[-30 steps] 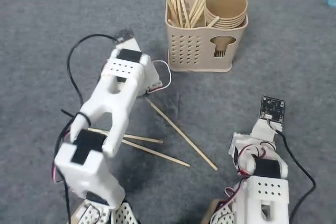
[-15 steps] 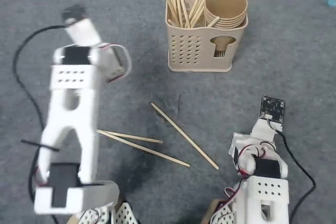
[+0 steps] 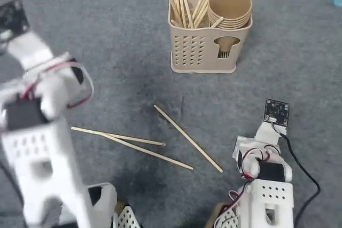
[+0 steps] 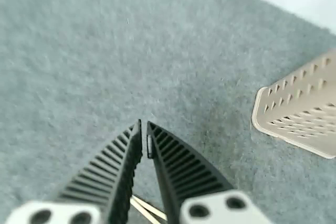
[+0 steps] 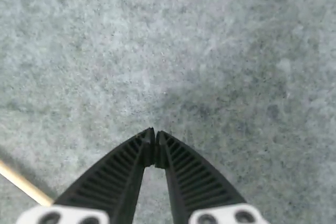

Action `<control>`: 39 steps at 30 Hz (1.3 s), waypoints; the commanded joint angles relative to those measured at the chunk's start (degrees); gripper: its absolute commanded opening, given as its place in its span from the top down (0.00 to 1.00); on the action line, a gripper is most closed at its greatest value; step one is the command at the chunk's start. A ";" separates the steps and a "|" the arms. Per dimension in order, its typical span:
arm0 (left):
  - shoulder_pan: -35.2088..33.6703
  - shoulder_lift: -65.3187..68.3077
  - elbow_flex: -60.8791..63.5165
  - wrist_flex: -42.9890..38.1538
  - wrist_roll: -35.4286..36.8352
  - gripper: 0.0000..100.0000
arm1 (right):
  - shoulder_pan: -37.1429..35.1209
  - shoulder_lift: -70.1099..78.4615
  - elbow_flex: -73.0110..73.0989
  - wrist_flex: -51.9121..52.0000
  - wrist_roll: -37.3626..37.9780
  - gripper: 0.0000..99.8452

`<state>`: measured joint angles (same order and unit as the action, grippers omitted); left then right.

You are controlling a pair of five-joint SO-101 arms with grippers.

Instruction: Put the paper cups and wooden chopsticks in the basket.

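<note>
The beige basket (image 3: 203, 52) stands at the back middle, with a stack of paper cups (image 3: 230, 8) and several wooden chopsticks (image 3: 184, 4) upright in it. Three chopsticks lie on the grey carpet: one slanted (image 3: 188, 138) at the centre, and two crossing ones (image 3: 128, 139) to its left. My left arm (image 3: 37, 110) is raised at the far left. Its gripper (image 4: 143, 124) is shut and holds nothing, above bare carpet, with the basket wall (image 4: 299, 119) off to one side. My right gripper (image 5: 155, 132) is shut and holds nothing, low over the carpet, near a chopstick end (image 5: 23, 184).
The right arm (image 3: 264, 169) sits folded at the front right, beside the end of the slanted chopstick. Open carpet (image 3: 299, 78) stretches between that arm and the basket. A pale wall borders the carpet at the back.
My left arm has swung from near the basket to the far left and risen toward the camera, uncovering the crossing chopsticks. The right arm and the chopsticks have stayed put.
</note>
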<state>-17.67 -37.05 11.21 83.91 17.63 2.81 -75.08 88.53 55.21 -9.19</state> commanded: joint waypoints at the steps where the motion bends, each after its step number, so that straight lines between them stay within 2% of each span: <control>1: 0.18 -14.51 4.18 0.18 -1.58 0.99 | 0.57 -0.75 -0.44 -1.01 -0.62 0.99; 7: 5.89 -25.05 13.14 0.00 -1.85 0.99 | 0.57 -0.75 -0.44 -0.92 -0.62 0.99; 13: 7.74 -31.30 24.04 -6.95 -1.58 0.99 | 0.57 -0.75 -0.44 -0.92 -0.53 0.99; 17: 12.13 -30.24 30.64 -9.14 4.84 0.98 | 0.31 -0.75 -0.35 -1.01 -0.35 0.99; 22: 25.93 -17.41 37.67 -9.23 16.44 0.80 | 0.04 -0.75 -0.35 -1.10 -0.35 0.99; 25: 31.21 -6.42 34.77 -9.23 18.11 0.81 | 0.04 -0.75 -0.35 -1.10 -0.35 0.99; 29: 32.44 9.23 27.38 -10.46 20.40 0.86 | 0.13 -0.75 -0.35 -1.10 -0.35 0.99; 34: 32.79 26.11 19.65 -12.57 21.10 0.87 | 0.31 -0.75 -0.35 -1.10 -0.35 0.99; 39: 32.53 37.19 18.68 -21.80 25.85 0.87 | 0.40 -0.75 -0.35 -1.10 -0.35 0.99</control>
<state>14.77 -6.37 32.48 69.23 39.96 2.73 -75.08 88.53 55.21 -9.19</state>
